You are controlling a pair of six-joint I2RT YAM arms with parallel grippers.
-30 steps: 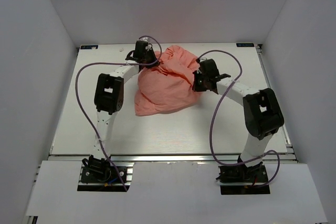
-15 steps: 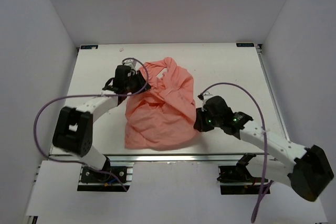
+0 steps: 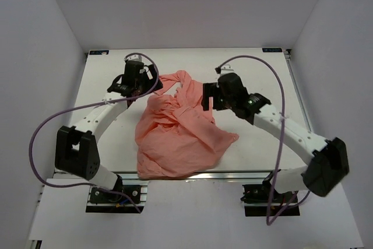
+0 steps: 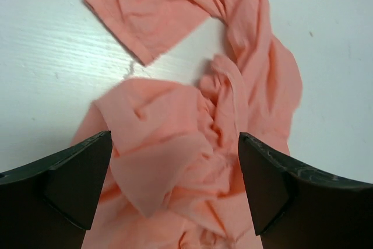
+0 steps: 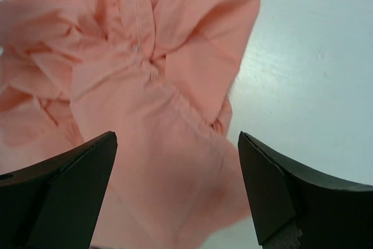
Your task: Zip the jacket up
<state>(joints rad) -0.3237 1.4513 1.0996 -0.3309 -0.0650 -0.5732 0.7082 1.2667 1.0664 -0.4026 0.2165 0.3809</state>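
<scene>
Fabric of one pink jacket (image 3: 175, 138) lies crumpled on the table (image 3: 262, 68); two grippers hover above, left gripper (image 4: 175, 144) and right gripper (image 5: 178, 144) both spread wide, empty.

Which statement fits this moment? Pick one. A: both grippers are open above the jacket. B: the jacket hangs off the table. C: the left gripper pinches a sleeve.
A: the wrist views show the left gripper and right gripper spread wide, the jacket lying loose on the table beneath.

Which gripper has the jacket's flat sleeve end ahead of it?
The left gripper: the sleeve end lies beyond its open fingers; the right gripper faces only the bunched jacket.
</scene>
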